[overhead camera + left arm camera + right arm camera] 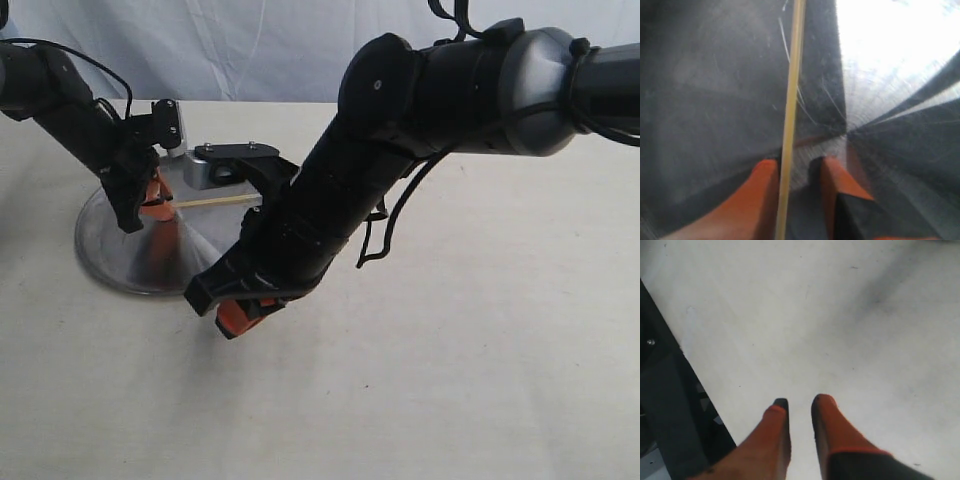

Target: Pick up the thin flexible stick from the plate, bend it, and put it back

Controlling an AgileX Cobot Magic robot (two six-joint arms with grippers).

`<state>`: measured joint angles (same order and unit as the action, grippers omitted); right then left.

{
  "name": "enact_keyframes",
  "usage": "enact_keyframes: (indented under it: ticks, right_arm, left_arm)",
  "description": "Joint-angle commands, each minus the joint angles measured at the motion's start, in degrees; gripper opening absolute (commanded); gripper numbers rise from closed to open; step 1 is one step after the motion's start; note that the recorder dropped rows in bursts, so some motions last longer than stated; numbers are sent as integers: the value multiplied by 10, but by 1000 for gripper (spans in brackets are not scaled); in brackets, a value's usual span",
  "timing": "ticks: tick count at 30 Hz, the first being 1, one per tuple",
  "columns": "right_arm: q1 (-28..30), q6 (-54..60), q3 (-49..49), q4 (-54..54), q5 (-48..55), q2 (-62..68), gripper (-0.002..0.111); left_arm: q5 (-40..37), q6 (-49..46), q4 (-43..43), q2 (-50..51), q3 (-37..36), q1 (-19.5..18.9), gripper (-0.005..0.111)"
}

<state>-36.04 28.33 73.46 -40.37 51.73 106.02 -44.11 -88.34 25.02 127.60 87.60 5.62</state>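
Now, left gripper (792, 162): low over the left part of the plate (110, 255). Its orange fingers (760, 200) are parted. The stick (792, 90) runs between them, close against one finger with a clear gap to the other, so it is not pinched.
Plate: round brushed-metal dish on the tabletop (450, 380), partly hidden by both arms.
Stick position: a thin, pale, straight strand crossing the plate from the left fingers toward the right arm. I cannot tell whether it lies flat on the metal or sits slightly raised.
Right gripper (800, 401): off the plate, over bare tabletop near the rim. Its fingers show a narrow gap with nothing between them.
Handling: probably very light, springy only up to a point, then brittle. On smooth metal it may roll or skid when nudged.
Where to hold: near each end, one gripper per end, with a gentle pinch. That leaves the middle free to bow.
Risk: a hard squeeze or a sharp bend could snap it.
Stage: parted fingers around the stick are closing for a pick-up.
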Motion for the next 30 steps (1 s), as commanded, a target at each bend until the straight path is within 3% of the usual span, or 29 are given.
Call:
enact_keyframes:
  ticks: [1, 3, 5, 6, 30]
  right_arm:
    - [-1, 4, -2, -1, 2, -6, 19]
    - [-1, 4, -2, -1, -1, -6, 19]
    - [-1, 4, -2, -1, -1, -6, 19]
    - [-1, 4, -2, -1, -1, -6, 19]
    - [-1, 6, -2, 15, -12, -6, 19]
  left_arm:
    - [-8, 19, -33, 24, -4, 2, 29]
    - [-4, 25, -42, 29, -4, 2, 24]
    - [-11, 25, -56, 30, -5, 2, 2]
    - [-11, 25, -58, 30, -6, 2, 0]
    - [-23, 25, -10, -73, -6, 7, 0]
